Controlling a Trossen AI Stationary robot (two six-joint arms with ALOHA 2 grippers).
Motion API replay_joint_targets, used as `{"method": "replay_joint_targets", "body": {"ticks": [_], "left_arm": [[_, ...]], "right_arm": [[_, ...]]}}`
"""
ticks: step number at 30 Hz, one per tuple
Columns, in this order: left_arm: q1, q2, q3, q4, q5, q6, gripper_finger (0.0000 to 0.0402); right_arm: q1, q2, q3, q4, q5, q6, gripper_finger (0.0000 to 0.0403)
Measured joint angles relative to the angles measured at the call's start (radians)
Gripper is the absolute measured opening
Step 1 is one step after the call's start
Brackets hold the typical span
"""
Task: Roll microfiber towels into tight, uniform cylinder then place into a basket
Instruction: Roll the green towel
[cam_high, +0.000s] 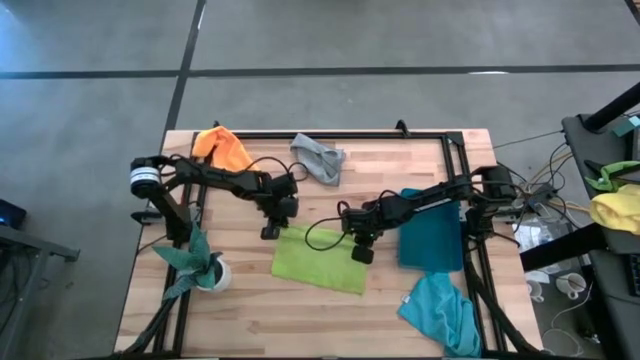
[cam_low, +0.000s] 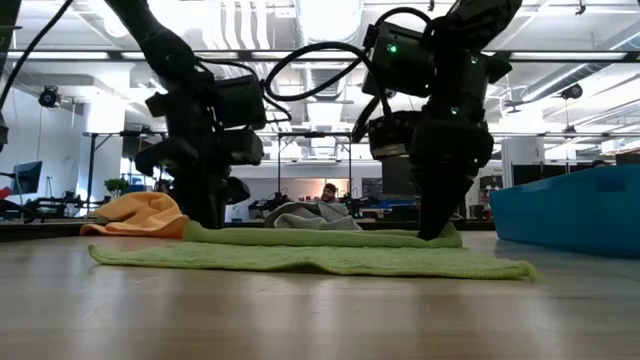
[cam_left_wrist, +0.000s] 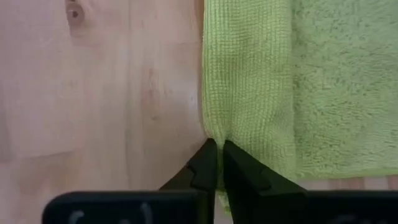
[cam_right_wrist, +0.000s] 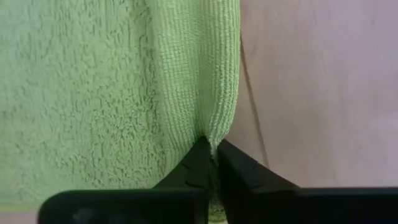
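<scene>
My left gripper (cam_left_wrist: 217, 163) is pinched tight on the folded edge of the lime green towel (cam_high: 320, 260), fingers (cam_left_wrist: 202, 168) pressed together with the cloth bunched between the tips, and bare wood of the table (cam_left_wrist: 99, 93) lies just beside that hem. My right gripper (cam_right_wrist: 210, 160) does the same at the opposite end of that edge, clamped on a narrow fold of the same towel, with table wood close alongside it. From above, both of my grippers sit down on the towel's far edge, the left at its left corner and the right at its right corner, while the rest of the towel lies spread flat toward the near side of the table. From table height, a low rolled lip runs along that far edge between my two sets of fingers. Just to the right of the towel stands the teal-blue basket (cam_high: 432, 240), close behind my right arm. Nearer the front right corner, the turquoise towel (cam_high: 440, 312) lies crumpled and wholly on the table, by the right-hand rail. A white bin with green and blue-grey cloths draped in it stands near the left edge. Farther back, the grey towel (cam_high: 320, 158) sits bunched near the far edge, and the orange towel (cam_high: 222, 148) is heaped at the far left corner.
</scene>
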Motion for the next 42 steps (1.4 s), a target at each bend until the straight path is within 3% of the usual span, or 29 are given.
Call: {"method": "replay_joint_targets", "body": {"ticks": [7,20,24,27,30,35,42], "left_arm": [[0.001,-0.099,0.019,-0.015,-0.211,0.015,0.0001],[-0.068,-0.246,-0.084,0.028,-0.277,0.016,0.0],[-0.142,-0.295,-0.114,0.054,-0.302,0.03,0.0],[-0.205,-0.301,-0.152,0.118,-0.375,0.059,0.0],[-0.249,-0.288,-0.19,0.237,-0.533,0.071,0.0],[-0.264,-0.27,-0.217,0.397,-0.789,0.142,0.0],[-0.255,-0.214,-0.284,0.608,-0.828,0.196,0.0]], "right_arm": [[0.001,-0.001,0.058,-0.103,0.179,-0.133,0.001],[0.219,-0.008,0.069,-0.115,0.6,-0.128,0.0009],[0.276,-0.008,0.074,-0.125,0.627,-0.043,0.0009],[0.302,0.004,0.072,-0.127,0.631,-0.007,0.0009],[0.306,0.019,0.067,-0.135,0.633,0.026,0.0009],[0.296,0.032,0.066,-0.201,0.797,0.06,0.0009],[0.265,0.044,0.023,-0.177,0.823,0.057,0.0009]]}}
